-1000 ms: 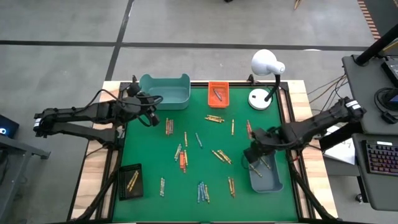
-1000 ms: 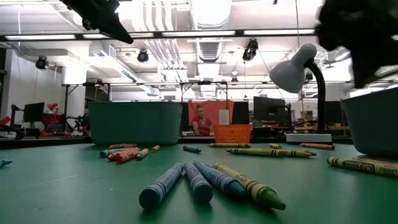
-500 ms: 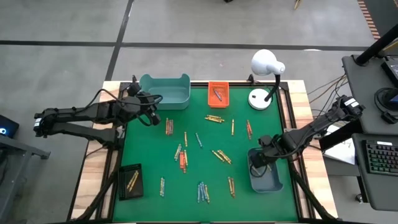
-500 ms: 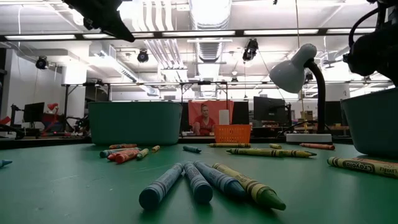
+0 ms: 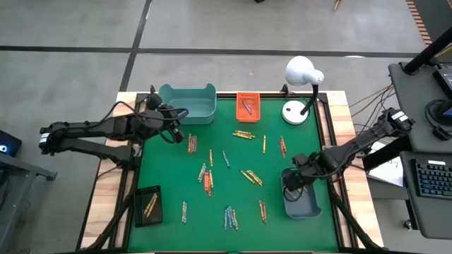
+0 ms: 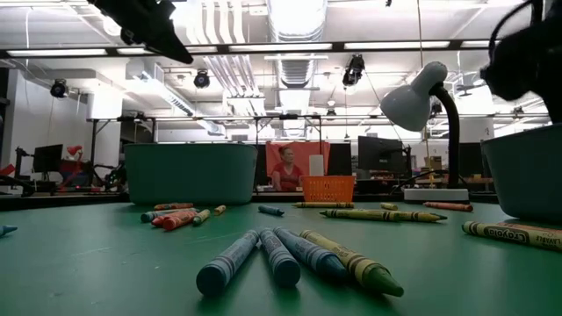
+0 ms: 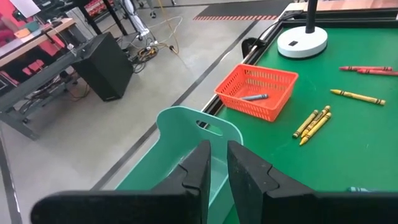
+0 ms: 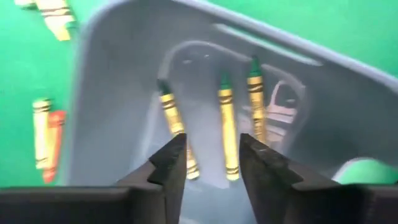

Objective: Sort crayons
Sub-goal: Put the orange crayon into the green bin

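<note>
Green-tipped crayons [image 8: 227,127] lie in the grey bin [image 8: 124,56] under the right claw [image 8: 211,158].

white lamp [image 5: 304,74], orange basket [image 5: 248,106], teal bin [image 5: 187,103]

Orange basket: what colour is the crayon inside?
Blue-grey crayon in the orange basket; clearest in the left wrist view.

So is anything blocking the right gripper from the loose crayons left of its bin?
The right gripper hangs open over the grey-blue bin. The nearest loose crayons lie on open mat to its left, and nothing visible stands between except the bin's low wall.
</note>
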{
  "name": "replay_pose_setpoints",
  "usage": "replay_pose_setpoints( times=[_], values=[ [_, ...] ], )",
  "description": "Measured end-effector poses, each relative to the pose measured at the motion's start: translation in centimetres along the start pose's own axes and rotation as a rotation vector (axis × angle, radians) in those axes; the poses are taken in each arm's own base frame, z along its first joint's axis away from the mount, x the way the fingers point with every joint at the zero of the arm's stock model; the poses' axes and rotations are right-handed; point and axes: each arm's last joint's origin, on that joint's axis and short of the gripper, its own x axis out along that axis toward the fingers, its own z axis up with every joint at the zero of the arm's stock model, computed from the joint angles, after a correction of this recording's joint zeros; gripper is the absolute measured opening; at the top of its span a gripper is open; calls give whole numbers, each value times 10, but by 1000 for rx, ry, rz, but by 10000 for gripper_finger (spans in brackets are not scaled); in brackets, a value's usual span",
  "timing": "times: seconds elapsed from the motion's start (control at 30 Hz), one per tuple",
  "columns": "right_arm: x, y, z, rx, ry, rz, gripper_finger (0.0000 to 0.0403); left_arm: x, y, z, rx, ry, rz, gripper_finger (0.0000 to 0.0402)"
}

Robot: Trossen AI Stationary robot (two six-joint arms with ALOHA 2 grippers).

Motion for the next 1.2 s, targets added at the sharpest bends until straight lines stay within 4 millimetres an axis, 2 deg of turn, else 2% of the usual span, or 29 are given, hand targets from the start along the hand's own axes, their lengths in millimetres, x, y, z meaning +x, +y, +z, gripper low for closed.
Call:
replay_pose_setpoints(
  times=[0.17,0.4,0.5,0.6,0.87,0.97,1.2],
  values=[
    [-24,17,2,-86,-71,107,154,2,-2,0,-40,7,-25,36],
    [-60,39,15,-355,-445,172,144,5,-8,0,-139,16,-120,36],
    [-69,45,25,-457,-575,156,133,8,-11,-1,-198,38,-159,36],
    [-72,52,36,-561,-685,162,127,10,-15,-1,-234,61,-218,36],
    [-64,67,58,-848,-921,198,123,7,-19,2,-390,138,-387,36],
    [-65,68,64,-875,-972,196,121,3,-20,2,-439,173,-407,36],
    [-67,64,80,-796,-989,173,119,1,-31,-4,-477,247,-422,36]
  ],
)
